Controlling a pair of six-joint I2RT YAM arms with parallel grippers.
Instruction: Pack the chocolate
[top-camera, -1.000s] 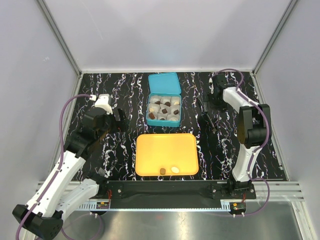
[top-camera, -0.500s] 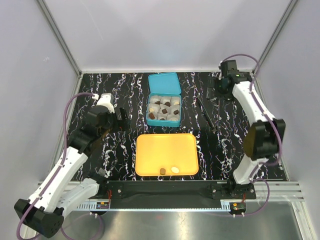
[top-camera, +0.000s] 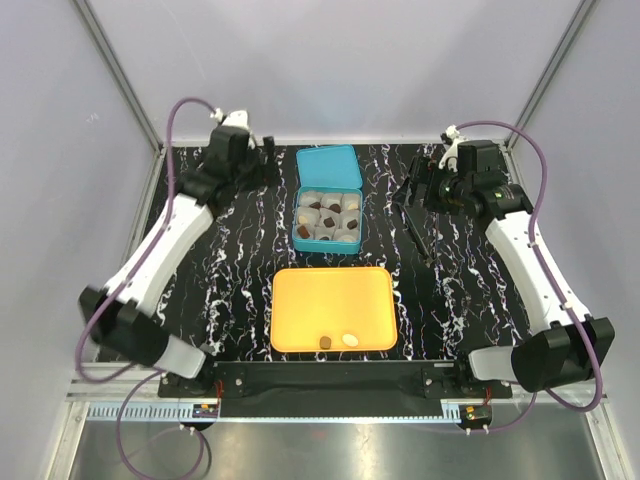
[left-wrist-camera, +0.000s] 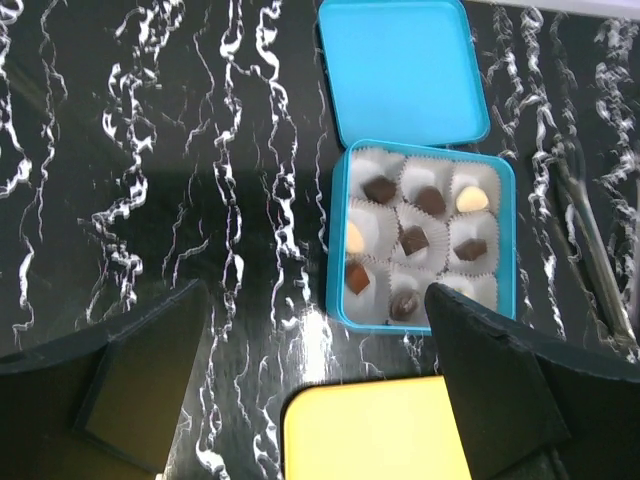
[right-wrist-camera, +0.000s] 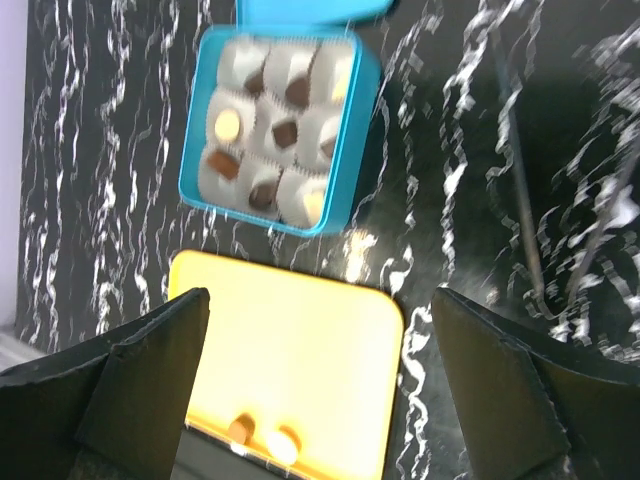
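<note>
A teal box (top-camera: 328, 222) with its lid (top-camera: 329, 167) laid open holds several brown and cream chocolates in white paper cups (left-wrist-camera: 415, 238); it also shows in the right wrist view (right-wrist-camera: 280, 130). An orange tray (top-camera: 334, 300) lies nearer, with one brown chocolate (top-camera: 326, 342) and one cream chocolate (top-camera: 350, 340) at its near edge; both show in the right wrist view, the brown piece (right-wrist-camera: 240, 430) beside the cream piece (right-wrist-camera: 283, 443). My left gripper (top-camera: 263, 162) is open and empty, high at the back left of the box. My right gripper (top-camera: 420, 190) is open and empty, high at the back right.
Black tongs (top-camera: 415, 225) lie on the marbled black tabletop (top-camera: 240, 300) to the right of the box, and show in the left wrist view (left-wrist-camera: 590, 250) and the right wrist view (right-wrist-camera: 520, 200). White walls enclose the table at the back and sides.
My left arm has swung from the mid-left of the table up to the back left, by the box lid. My right arm has lifted and extended at the back right. Both grippers stay empty.
</note>
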